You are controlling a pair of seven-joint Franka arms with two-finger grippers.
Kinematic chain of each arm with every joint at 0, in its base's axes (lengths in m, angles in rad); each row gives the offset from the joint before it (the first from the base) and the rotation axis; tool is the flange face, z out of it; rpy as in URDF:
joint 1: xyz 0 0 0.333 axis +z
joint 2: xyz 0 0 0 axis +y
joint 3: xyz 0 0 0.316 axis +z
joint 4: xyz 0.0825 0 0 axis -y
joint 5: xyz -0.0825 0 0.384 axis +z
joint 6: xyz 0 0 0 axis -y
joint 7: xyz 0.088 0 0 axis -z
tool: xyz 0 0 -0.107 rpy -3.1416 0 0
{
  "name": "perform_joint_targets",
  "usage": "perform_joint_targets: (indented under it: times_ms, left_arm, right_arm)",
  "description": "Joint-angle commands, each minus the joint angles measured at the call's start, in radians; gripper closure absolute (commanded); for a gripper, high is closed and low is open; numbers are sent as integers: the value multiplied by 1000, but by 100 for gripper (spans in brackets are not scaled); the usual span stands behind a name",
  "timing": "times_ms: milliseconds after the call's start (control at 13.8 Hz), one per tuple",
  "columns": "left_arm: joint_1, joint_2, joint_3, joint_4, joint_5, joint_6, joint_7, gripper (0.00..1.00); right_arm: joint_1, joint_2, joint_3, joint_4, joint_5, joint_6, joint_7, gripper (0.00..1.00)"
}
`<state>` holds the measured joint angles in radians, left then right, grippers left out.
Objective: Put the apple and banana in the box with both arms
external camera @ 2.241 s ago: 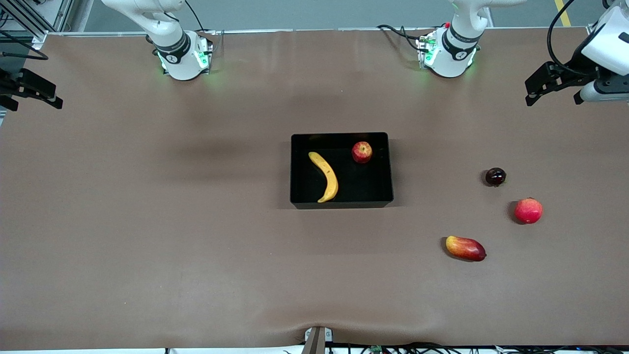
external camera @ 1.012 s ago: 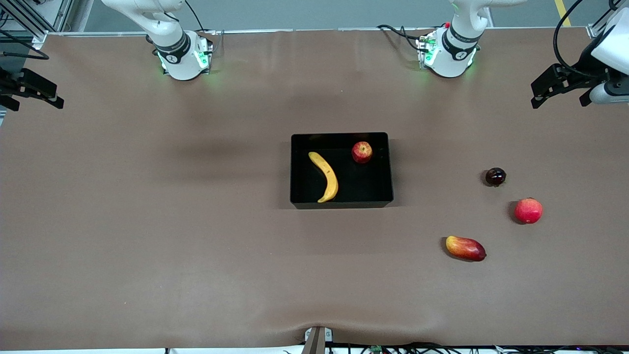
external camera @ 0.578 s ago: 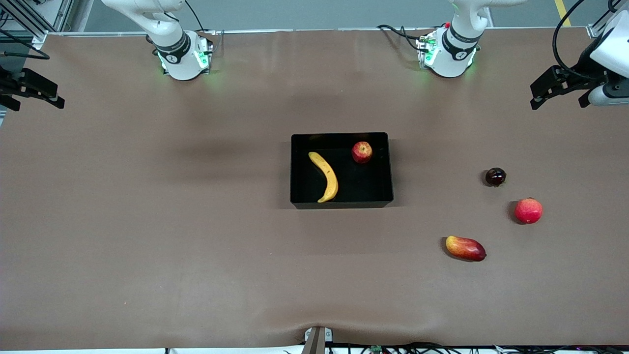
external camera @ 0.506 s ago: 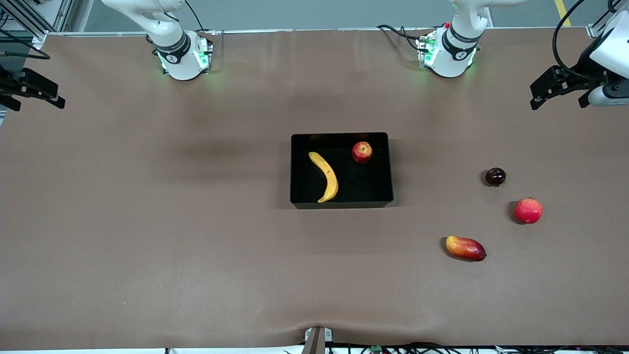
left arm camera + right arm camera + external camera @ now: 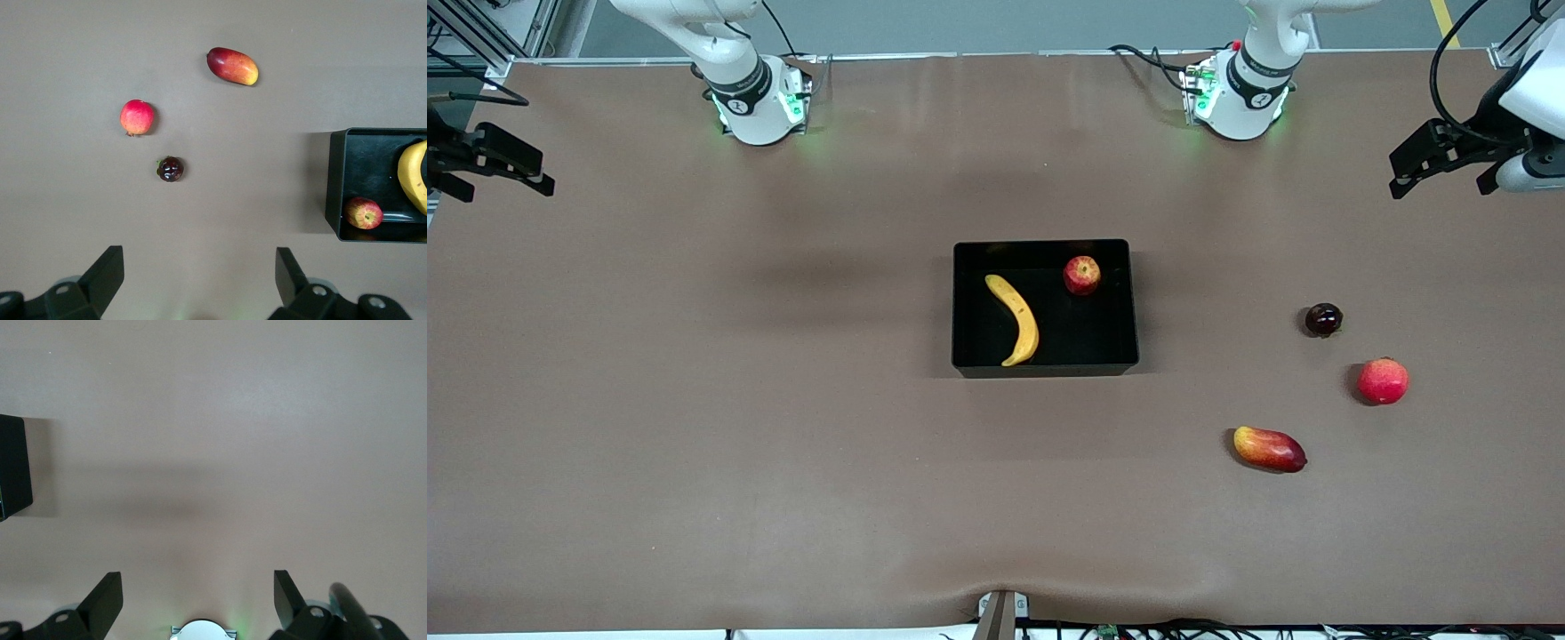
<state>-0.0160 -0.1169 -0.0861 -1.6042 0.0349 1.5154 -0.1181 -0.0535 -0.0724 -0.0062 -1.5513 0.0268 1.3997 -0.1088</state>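
The black box (image 5: 1044, 248) sits at mid-table. The yellow banana (image 5: 1016, 317) lies in it. The small red apple (image 5: 1081, 275) sits in its corner nearest the left arm's base. Box (image 5: 337, 180), apple (image 5: 363, 213) and banana (image 5: 415, 176) also show in the left wrist view; one box corner (image 5: 13, 467) shows in the right wrist view. My left gripper (image 5: 1400, 173) is open and empty, raised over the table's end on the left arm's side; it also shows in its wrist view (image 5: 199, 273). My right gripper (image 5: 534, 173) is open and empty, raised over the right arm's end; it also shows in its wrist view (image 5: 198, 597).
Toward the left arm's end lie a dark cherry-like fruit (image 5: 1323, 319), a larger pink-red round fruit (image 5: 1383, 380) and an oblong red-and-yellow mango-like fruit (image 5: 1269, 449). They also show in the left wrist view: dark fruit (image 5: 170, 169), round fruit (image 5: 137, 117), mango-like fruit (image 5: 232, 65).
My left gripper has drawn back a little toward the table's end. My right gripper has shifted slightly toward the table's middle. The fruit and box have not moved.
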Motion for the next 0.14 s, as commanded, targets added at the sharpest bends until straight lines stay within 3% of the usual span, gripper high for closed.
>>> perform_joint_targets:
  times_ms: [0, 72]
  left_arm:
    - [5, 8, -1, 21, 2, -6, -3, 0]
    - [8, 10, -1, 21, 3, -6, -3, 0]
  right_arm:
    - [-9, -6, -6, 5, 15, -8, 1, 0]
    - [-22, -4, -6, 5, 16, -7, 1, 0]
